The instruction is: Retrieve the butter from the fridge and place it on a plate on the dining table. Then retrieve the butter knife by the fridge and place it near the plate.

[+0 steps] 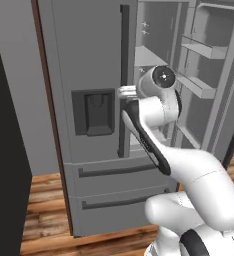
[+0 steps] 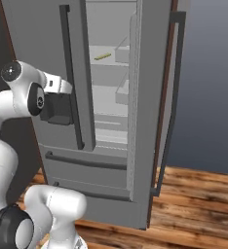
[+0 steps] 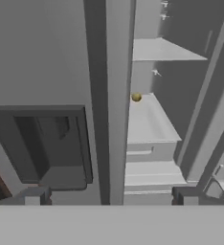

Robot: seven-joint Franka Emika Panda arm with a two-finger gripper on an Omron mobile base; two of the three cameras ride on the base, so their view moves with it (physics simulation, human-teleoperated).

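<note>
The tall grey fridge [image 1: 89, 60] stands in front of me, its left door shut and its right door [image 2: 150, 97] swung open. On an upper inner shelf lies the butter [image 2: 103, 56], a small thin yellow stick. My gripper [image 3: 110, 197] is open, its fingertips [image 3: 35, 196] wide apart with nothing held. It hovers just before the left door's long dark handle [image 3: 95, 95], at the height of the dispenser panel [image 1: 93, 112]. A round yellowish-brown ball [image 3: 136, 97] sits on a middle shelf inside.
The open right door [image 1: 204, 75] carries several bins and juts out to the right of my arm. Two bottom drawers [image 1: 119, 187] sit below the doors. Wood flooring [image 2: 194, 204] lies in front, and a dark wall panel [image 1: 4, 150] stands on the left.
</note>
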